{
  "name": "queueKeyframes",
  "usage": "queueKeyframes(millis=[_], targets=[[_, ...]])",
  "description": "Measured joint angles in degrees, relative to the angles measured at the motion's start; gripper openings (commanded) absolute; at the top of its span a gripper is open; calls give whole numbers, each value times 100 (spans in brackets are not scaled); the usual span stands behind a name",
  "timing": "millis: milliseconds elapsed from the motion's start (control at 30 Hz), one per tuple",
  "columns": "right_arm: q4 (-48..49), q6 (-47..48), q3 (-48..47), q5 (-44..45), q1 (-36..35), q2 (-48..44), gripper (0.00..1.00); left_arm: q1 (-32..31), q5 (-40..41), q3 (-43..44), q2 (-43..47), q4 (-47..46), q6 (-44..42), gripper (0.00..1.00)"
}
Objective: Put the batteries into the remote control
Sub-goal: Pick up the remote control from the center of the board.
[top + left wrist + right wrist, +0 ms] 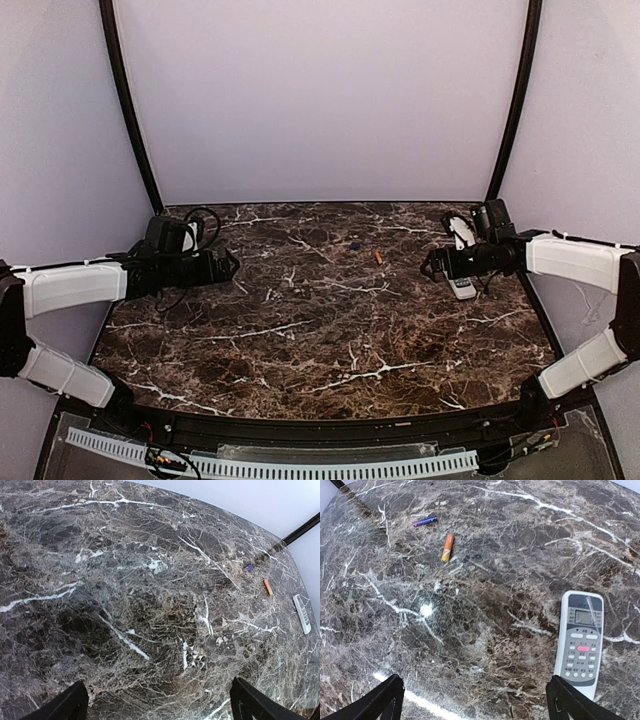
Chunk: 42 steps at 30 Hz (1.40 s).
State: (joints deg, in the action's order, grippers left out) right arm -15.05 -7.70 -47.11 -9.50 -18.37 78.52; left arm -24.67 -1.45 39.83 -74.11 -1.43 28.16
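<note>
Above a dark marble table (pixel 300 350), the left gripper (pixel 160 700) and the right gripper (pixel 475 697) both spread their jaws wide, holding nothing. Just beside the right gripper, at the right side, lies the remote control (pixel 580 642), buttons up — farther, toward mid-table, the orange battery (pixel 447 547), then the blue battery (pixel 425 521) left of it.

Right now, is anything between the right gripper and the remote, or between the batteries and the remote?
Nothing visible. The open right gripper hangs near the remote control; only bare tabletop separates that from the orange battery and blue battery.
</note>
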Motion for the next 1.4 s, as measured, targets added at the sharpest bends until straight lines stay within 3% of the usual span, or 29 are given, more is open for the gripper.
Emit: queueKeyframes(millis=[233,400,933,1100,1400], targets=[[61,55,-382,-15,553,214,99,0,245,404,-33,197,-179,100],[26,59,-409,-33,1069,577,99,0,2,664,-275,262,-378,100],[-706,361,-1025,520,1126,1827,98,0,-411,879,-680,496,-682,100],[-850,466,-1102,658,1126,2033,91,0,-404,879,-688,496,-706,100],[-957,625,-1360,772,1113,2428,67,0,-391,890,-737,496,-761,100]])
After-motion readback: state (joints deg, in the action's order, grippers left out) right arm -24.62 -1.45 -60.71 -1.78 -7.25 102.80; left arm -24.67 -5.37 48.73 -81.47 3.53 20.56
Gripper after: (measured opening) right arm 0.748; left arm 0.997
